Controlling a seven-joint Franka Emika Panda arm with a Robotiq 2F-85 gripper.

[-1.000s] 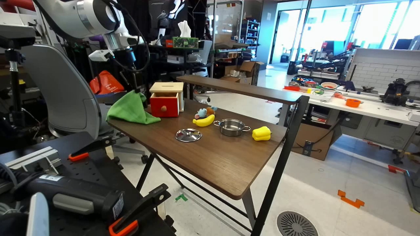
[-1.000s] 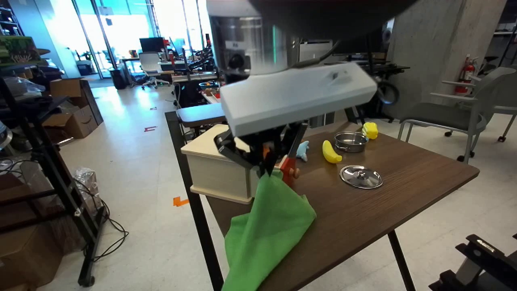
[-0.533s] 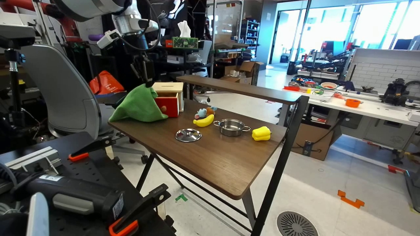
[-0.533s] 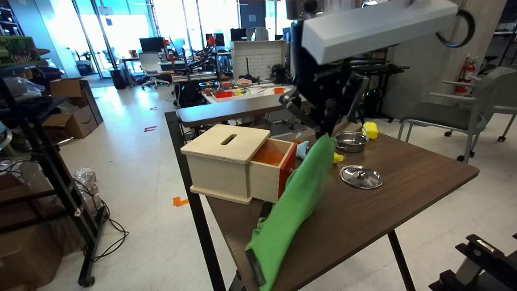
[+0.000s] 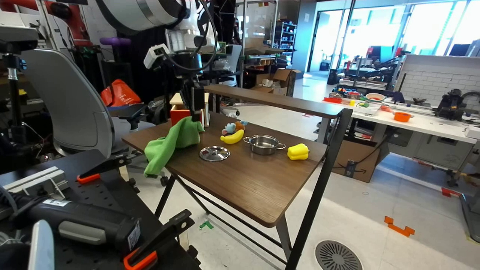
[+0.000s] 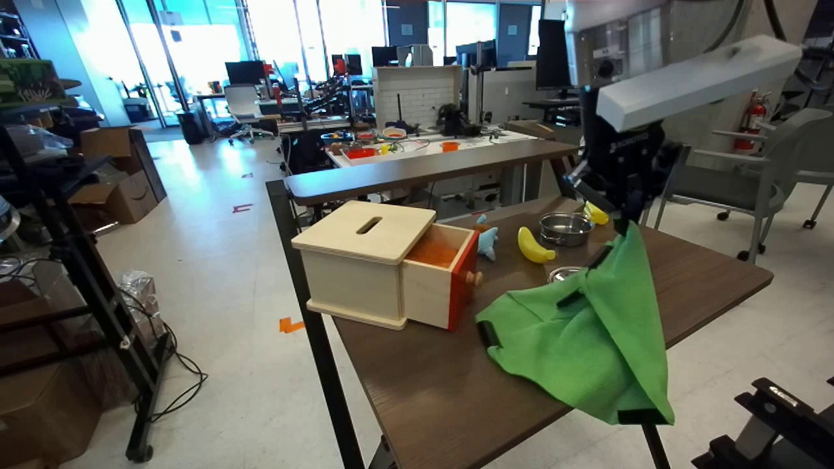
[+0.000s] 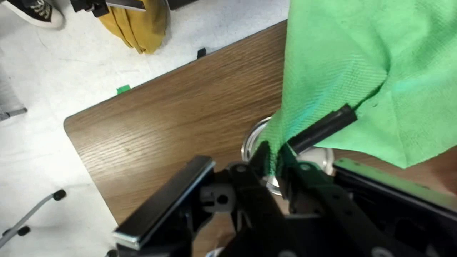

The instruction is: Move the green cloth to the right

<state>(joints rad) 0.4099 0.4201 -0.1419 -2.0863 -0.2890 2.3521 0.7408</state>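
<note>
Green fabric cloth (image 6: 599, 339), pinched in black two-fingered gripper (image 7: 274, 156), is now drawn farther from red-fronted wooden drawer box (image 6: 365, 277); rightward move judged underway, unfinished.

In an exterior view we find, right of the cloth (image 5: 180, 135), the lid (image 5: 214, 153), then the banana (image 5: 233, 137), the pot (image 5: 264, 145) and the pepper (image 5: 298, 152), all on the surface (image 5: 243, 183); the toys (image 5: 230, 128) lie just behind the banana. We see the cloth's upper end between the fingers of the tool (image 7: 274, 153), its lower end reaching past an edge of the surface. In an exterior view the box (image 6: 355, 280) stands left of the cloth, its drawer (image 6: 430, 296) jutting out rightward.
</note>
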